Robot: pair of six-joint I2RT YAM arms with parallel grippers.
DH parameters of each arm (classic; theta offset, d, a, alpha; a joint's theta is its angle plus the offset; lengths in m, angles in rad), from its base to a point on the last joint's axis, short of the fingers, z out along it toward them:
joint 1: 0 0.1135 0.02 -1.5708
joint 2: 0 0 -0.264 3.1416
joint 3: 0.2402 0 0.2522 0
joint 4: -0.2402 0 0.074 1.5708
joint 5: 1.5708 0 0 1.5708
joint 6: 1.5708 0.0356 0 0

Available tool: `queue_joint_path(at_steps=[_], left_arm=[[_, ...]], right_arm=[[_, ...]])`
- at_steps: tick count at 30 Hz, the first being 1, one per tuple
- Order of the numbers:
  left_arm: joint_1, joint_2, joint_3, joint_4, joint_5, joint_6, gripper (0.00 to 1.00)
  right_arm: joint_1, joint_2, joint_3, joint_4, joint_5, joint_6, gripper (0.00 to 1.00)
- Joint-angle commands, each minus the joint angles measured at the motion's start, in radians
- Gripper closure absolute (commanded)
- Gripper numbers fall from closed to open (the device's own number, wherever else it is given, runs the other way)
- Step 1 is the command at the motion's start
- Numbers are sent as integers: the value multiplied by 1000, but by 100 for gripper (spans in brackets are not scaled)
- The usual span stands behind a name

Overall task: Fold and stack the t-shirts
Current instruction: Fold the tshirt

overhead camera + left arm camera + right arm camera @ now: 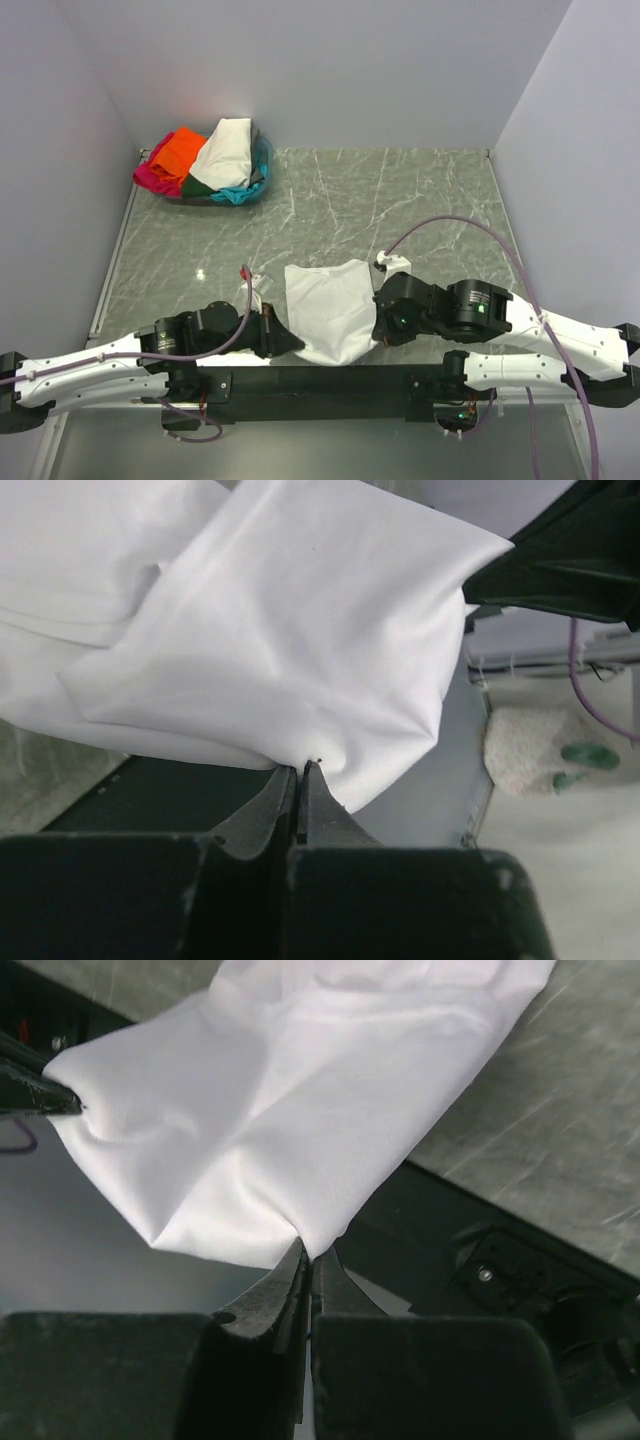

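Note:
A plain white t-shirt lies partly folded at the table's near edge, between my two arms. My left gripper is shut on its near left corner; in the left wrist view the jaws pinch a bunched fold of the white t-shirt. My right gripper is shut on the near right corner; in the right wrist view its tips clamp the hem of the white t-shirt. The near edge of the shirt hangs just inside the black base rail. More t-shirts lie piled at the back left: cream-white, orange, magenta-pink, teal.
The pile sits in a bluish tub in the far left corner. Grey walls close in the marble tabletop on three sides. A purple cable loops above the right arm. The black base rail runs along the near edge.

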Motion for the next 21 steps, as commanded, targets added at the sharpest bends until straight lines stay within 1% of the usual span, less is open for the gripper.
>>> queue_joint_path(at_steps=[1,2,3,5,6,7,9,10,11,17,21], left_arm=[[0,38,51,24,-144,25,99],[3,59,55,24,-165,33,99],[11,70,58,24,-197,38,99],[51,96,60,31,-215,57,99],[72,104,57,56,-212,70,99],[118,112,49,71,-202,80,99],[175,139,38,117,-161,116,99],[228,153,31,155,-112,127,99],[253,185,31,169,-91,148,99],[348,273,61,214,-34,219,99],[413,300,63,232,-9,248,99]], right_arm=[[-42,52,52,-5,127,-65,100],[-65,61,51,24,130,-103,100],[-118,78,46,41,125,-123,100],[-169,94,35,93,116,-178,100],[-220,104,25,109,113,-192,100],[-238,110,20,124,113,-209,100],[-272,129,19,166,110,-247,100],[-301,136,22,180,105,-261,100],[-312,144,23,209,99,-289,100],[-404,256,58,281,75,-378,100],[-455,333,80,316,59,-418,100]])
